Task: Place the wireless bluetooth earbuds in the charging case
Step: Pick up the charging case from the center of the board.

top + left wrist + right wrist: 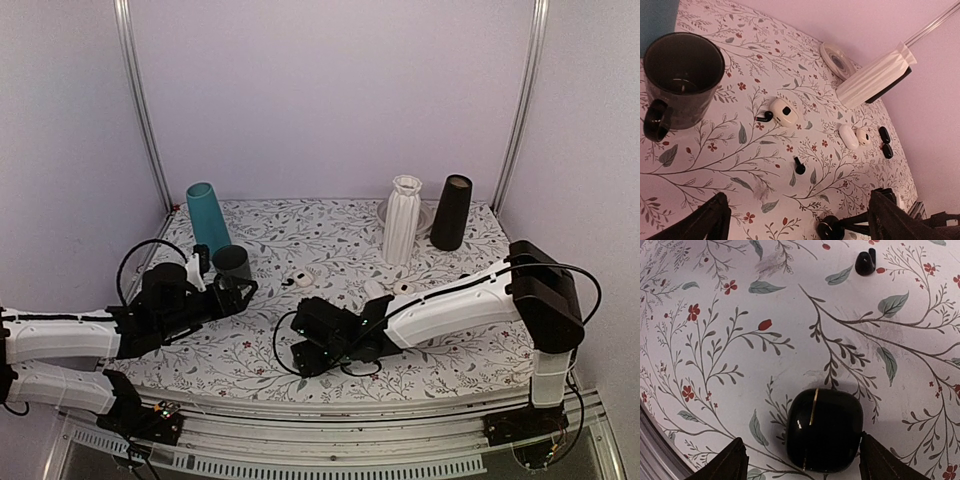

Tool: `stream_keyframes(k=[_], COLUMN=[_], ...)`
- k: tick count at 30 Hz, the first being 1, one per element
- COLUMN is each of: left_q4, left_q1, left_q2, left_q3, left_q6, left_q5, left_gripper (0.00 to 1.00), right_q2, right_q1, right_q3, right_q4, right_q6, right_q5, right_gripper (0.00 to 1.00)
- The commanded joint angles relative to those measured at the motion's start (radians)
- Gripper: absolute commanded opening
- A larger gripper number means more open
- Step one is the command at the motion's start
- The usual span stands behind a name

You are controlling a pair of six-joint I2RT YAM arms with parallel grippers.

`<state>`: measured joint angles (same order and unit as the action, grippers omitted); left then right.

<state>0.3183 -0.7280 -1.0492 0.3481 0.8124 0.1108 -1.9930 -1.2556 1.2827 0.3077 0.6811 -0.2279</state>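
At the near edge of the floral worktop (715, 365), the right gripper (800, 437) hangs low with its jaws spread wide on either side of the glossy black charging case (824, 430). The case lies flat on the cloth, ungripped, its lid apparently closed and a thin gold line across its top. A black earbud (865, 262) lies loose a little beyond it. To the left, the left gripper (797, 195) is also wide open and holds nothing. It sits beside the grey mug (690, 112). Farther in, a second black earbud (765, 117) touches a white case (780, 117), with white pebble-shaped pieces (848, 136) to the right. At the back stand a teal tumbler (207, 215), a white ribbed vase (402, 220) and a black tumbler (451, 212).
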Motion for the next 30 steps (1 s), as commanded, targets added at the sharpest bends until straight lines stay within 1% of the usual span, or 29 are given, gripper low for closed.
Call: stream_keyframes(k=[1,5,8,9,15,20,22,26,30], left_q4=[-0.034,-0.033,-0.033,-0.031,-0.028,0.007,0.050,0.154,0.284], left_q1=[-0.008,-0.004,-0.004,-0.004,-0.002,-0.002,-0.002,-0.005,-0.014], left_q2=[0.019,0.038,0.061,0.071,0.105,0.098,0.093,0.061,0.009], left_q3=[0.041,0.042,0.044,0.041,0.026,0.008,-0.003,-0.009,-0.023], left_q6=[-0.039,-0.044,-0.057,-0.064,-0.083,-0.099,-0.118,-0.177,-0.258], left_q5=[0.042,0.036,0.033,0.033,0.020,-0.027,-0.068,-0.176,-0.281], left_gripper=[0.96,0.96,0.96,0.96,0.96,0.96,0.96,0.96,0.93], right_q2=[-0.060,-0.095,-0.100,-0.104,-0.104,-0.030,0.019,0.141,0.256], right_q1=[-0.005,-0.005,-0.007,-0.007,-0.007,-0.003,0.007,0.040,0.081], right_q3=[0.069,0.109,0.106,0.106,0.101,0.052,0.017,-0.078,-0.147], right_q4=[0.125,0.195,0.200,0.197,0.153,0.065,0.004,-0.124,-0.198], right_q6=[0.005,0.012,0.008,0.006,-0.037,-0.093,-0.125,-0.188,-0.225], right_q5=[-0.081,-0.123,-0.133,-0.133,-0.106,-0.078,-0.036,0.109,0.255], right_gripper=[0.74,0.65,0.60,0.59,0.43,0.34,0.32,0.31,0.31])
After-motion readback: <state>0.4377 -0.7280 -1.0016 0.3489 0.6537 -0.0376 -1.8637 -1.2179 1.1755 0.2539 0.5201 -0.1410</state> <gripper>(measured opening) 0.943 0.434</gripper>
